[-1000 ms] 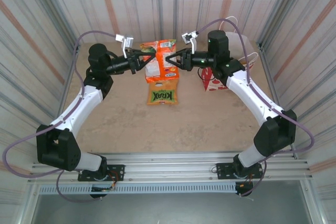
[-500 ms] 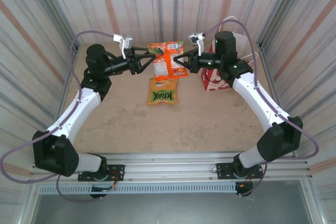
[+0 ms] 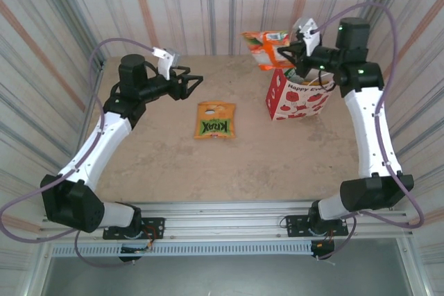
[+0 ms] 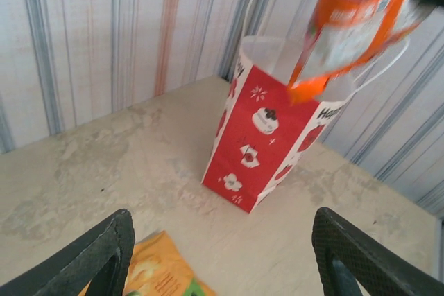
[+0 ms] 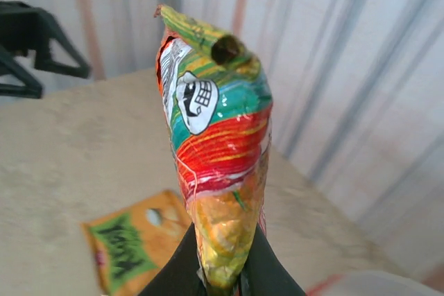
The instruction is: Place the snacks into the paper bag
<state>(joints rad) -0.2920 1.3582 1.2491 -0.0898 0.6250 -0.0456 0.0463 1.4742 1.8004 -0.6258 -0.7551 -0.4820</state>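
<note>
Hard to read: the right tool's [image 3: 291, 52] fingertips are masked by the orange packet in the top view. In the right wrist view they are cut off at the bottom edge, closed tight on the lower end of the orange packet [image 3: 263, 39]. The left wrist view crops that packet's top at the upper right and blurs its print. The inside of the paper bag [image 3: 297, 98] can only partly be made out past its white rim, with something green and orange just inside. Its lettering reads only "Happy" and part of a word after it.

Change versus half a second back: the orange packet sat at upper centre between both tools. It now hangs at the upper right from the right tool alone, left of the bag's mouth and not inside it. The left tool [image 3: 193, 82] has let go and stands with its fingers spread wide and nothing between them, left of centre. With the right arm lifted away, the bag's front panel is exposed.

Unchanged: the KRAX packet [image 3: 215, 119] lies flat at the centre of the tabletop [image 3: 166, 157], well apart from the bag, which stands upright.
</note>
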